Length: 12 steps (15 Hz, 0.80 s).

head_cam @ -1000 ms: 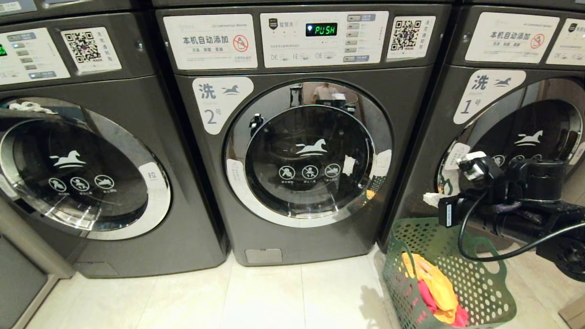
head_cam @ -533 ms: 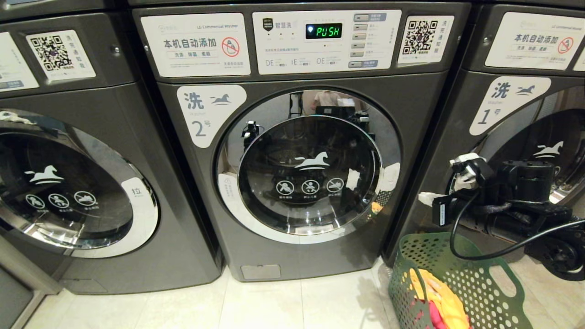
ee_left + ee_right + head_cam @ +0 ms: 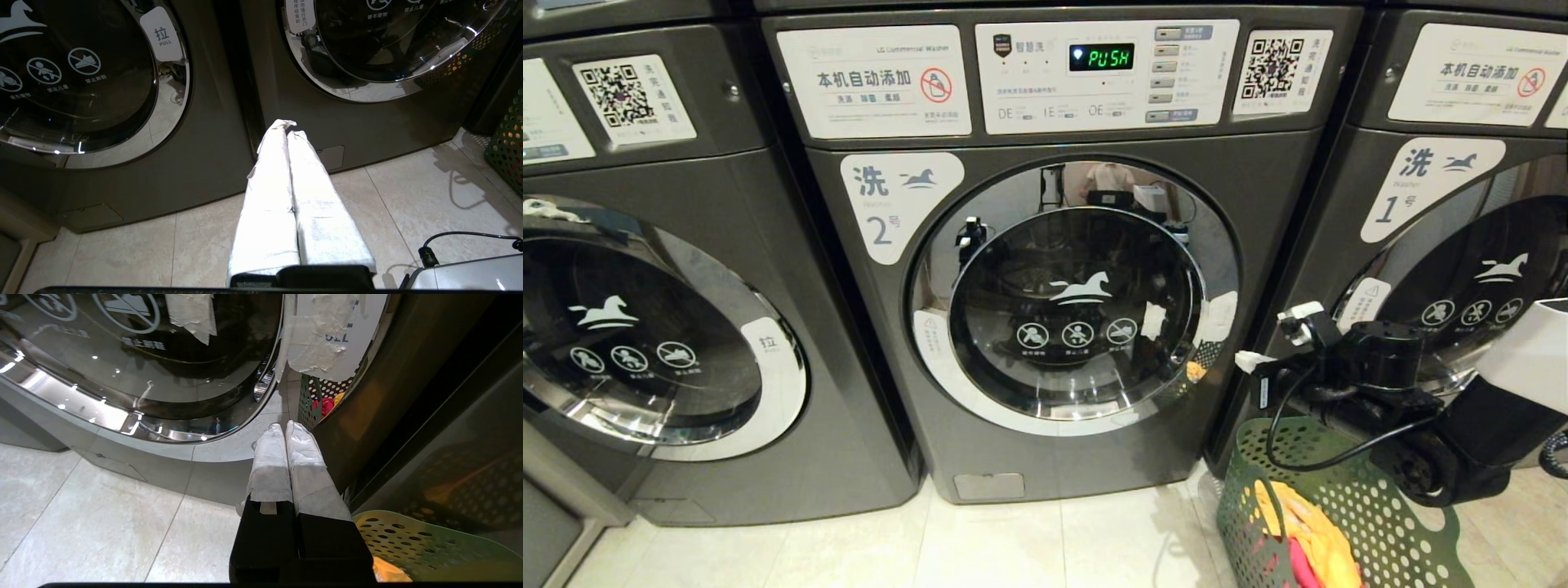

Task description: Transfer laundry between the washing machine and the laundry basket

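Washing machine number 2 (image 3: 1062, 269) fills the centre of the head view, its round glass door (image 3: 1074, 298) shut and its green display (image 3: 1101, 56) reading PUSH in the upper middle of the frame. Two matching grey machines stand either side, partly cut off by the left and right edges. A green perforated laundry basket (image 3: 1347, 506) sits on the pale tiled floor (image 3: 1045, 539) in the lower right corner, just beside the middle machine's lower right corner, and holds yellow and pink-red laundry (image 3: 1307, 535). The right pincer (image 3: 1245, 362), its white-wrapped fingers (image 3: 282, 457) pressed together and holding nothing, reaches in from the right edge at mid height, above the basket's rim and near the right side of the door. The left pincer (image 3: 288, 126) appears only in its own wrist view, white fingers together and empty, pointing low toward the gap between two machines above the floor.
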Tool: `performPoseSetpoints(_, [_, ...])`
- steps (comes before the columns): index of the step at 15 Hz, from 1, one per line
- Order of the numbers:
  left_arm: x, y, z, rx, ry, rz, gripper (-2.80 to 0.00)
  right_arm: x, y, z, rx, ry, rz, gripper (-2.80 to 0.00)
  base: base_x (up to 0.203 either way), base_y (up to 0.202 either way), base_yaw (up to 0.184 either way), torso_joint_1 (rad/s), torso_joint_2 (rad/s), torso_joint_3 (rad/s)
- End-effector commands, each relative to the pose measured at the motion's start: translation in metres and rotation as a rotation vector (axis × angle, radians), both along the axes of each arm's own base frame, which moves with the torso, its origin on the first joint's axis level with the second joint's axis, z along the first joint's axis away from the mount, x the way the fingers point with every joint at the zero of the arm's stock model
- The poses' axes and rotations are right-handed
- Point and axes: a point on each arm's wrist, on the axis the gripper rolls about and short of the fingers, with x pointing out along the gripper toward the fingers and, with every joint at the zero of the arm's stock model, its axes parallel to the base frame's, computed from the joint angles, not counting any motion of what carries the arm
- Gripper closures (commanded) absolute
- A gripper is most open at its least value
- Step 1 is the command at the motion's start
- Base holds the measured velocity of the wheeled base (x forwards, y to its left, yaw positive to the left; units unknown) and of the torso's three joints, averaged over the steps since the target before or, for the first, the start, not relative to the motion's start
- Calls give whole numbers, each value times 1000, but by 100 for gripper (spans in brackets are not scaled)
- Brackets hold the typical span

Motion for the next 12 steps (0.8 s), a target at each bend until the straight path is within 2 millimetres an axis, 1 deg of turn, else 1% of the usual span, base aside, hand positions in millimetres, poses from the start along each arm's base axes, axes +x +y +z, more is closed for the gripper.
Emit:
performPoseSetpoints(1, [0, 0, 0, -11, 2, 15, 0, 22, 2, -25, -2, 16, -6, 0, 0, 0, 0, 0, 0, 0])
performPoseSetpoints(5, [0, 1, 0, -19, 3, 26, 0, 50, 2, -22, 3, -63, -34, 0, 0, 0, 0, 0, 0, 0])
performPoseSetpoints(12, [0, 1, 0, -18, 2, 24, 0, 95, 7, -26, 14, -171, -33, 0, 0, 0, 0, 0, 0, 0])
